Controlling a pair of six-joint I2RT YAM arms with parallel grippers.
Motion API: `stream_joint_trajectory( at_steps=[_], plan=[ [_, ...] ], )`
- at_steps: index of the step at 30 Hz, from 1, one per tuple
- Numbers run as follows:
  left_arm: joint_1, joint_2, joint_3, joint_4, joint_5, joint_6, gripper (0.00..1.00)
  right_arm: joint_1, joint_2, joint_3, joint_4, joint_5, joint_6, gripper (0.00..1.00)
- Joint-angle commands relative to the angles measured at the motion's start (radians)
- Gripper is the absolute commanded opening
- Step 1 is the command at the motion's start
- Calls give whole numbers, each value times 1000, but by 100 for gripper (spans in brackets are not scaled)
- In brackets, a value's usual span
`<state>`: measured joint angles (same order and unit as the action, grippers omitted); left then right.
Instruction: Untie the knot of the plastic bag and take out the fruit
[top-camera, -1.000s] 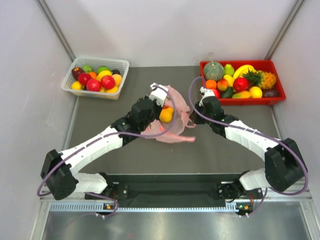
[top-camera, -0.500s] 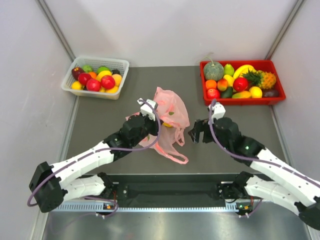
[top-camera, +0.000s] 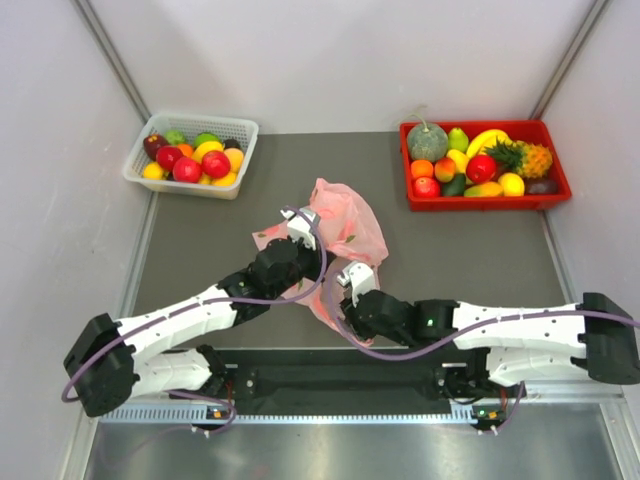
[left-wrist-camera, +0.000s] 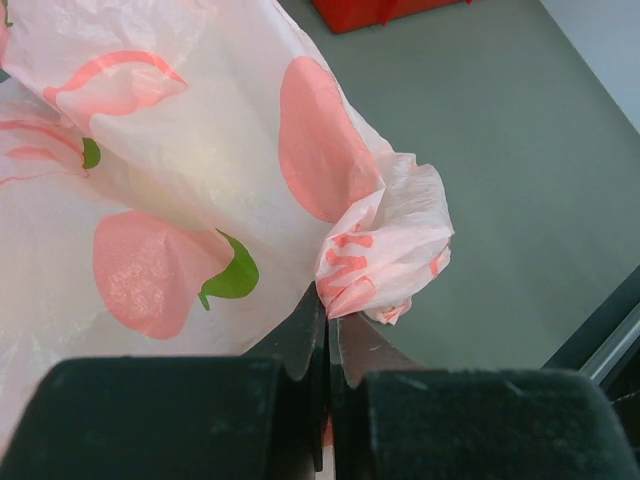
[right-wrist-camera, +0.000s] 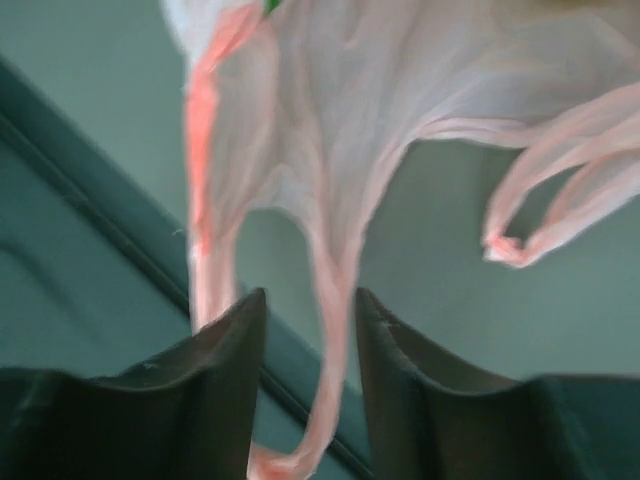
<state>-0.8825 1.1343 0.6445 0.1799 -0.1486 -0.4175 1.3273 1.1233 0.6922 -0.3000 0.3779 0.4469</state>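
2 fingers of the left gripper (left-wrist-camera: 326, 322) are pressing flat together, pinching a crumpled fold of the pink bag (left-wrist-camera: 200, 170) at their tips. 2 fingers of the right gripper (right-wrist-camera: 308, 325) are standing apart, unclenched, with 1 thin handle strip (right-wrist-camera: 336, 300) hanging down through the gap between them. 2 looped strips (right-wrist-camera: 505, 250) are dangling off to one side. Whether the knot is lying among these strips cannot be told, and the fruit cannot be made out through the plastic.

The bag is sitting around the middle of the tabletop (top-camera: 470, 260), somewhat toward the near edge. The left gripper is holding its left side, and the right arm is lying across the near edge to the bag's near side. Bare dark grey surface is lying open to the right of the bag and toward the far edge. 1 white basket (top-camera: 247, 150) of fruit is sitting in the far left corner and 1 red tray (top-camera: 490, 203) of fruit in the far right corner, both well apart from the bag. Grey walls (top-camera: 60, 200) are closing in the left, right and far edges.
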Motion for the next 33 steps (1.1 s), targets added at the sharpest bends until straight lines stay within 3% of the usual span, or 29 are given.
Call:
stream_joint_trajectory(
  at_steps=[1,4,7,10,15,18,20,21,22,29,33],
  plan=[
    [-4,-31,0,75,-31,-27,0,10,9,43,155,197,9,34],
    [-4,-45,3,70,-45,-29,0,3,9,6,276,297,-16,26],
    [-4,-36,17,67,-45,-36,0,-42,62,10,364,300,-22,26],
    [-4,-31,30,66,-51,-49,0,-71,131,9,441,322,-1,35],
    [-4,-28,61,63,-68,-67,0,-135,228,-28,602,386,79,41],
    [-4,-27,81,63,-68,-78,0,-200,331,-34,751,414,114,54],
    [-6,-24,87,59,-65,-89,0,-229,392,-17,804,438,142,86],
    [-4,-25,87,59,-60,-89,0,-229,392,-8,805,441,142,87],
    [-4,-22,87,59,-55,-93,0,-247,427,9,834,443,151,99],
    [-4,-30,27,69,-55,-109,0,-339,566,50,929,420,208,100],
    [-4,-54,-20,70,-65,-116,0,-398,625,-2,1149,297,196,100]
  ],
)
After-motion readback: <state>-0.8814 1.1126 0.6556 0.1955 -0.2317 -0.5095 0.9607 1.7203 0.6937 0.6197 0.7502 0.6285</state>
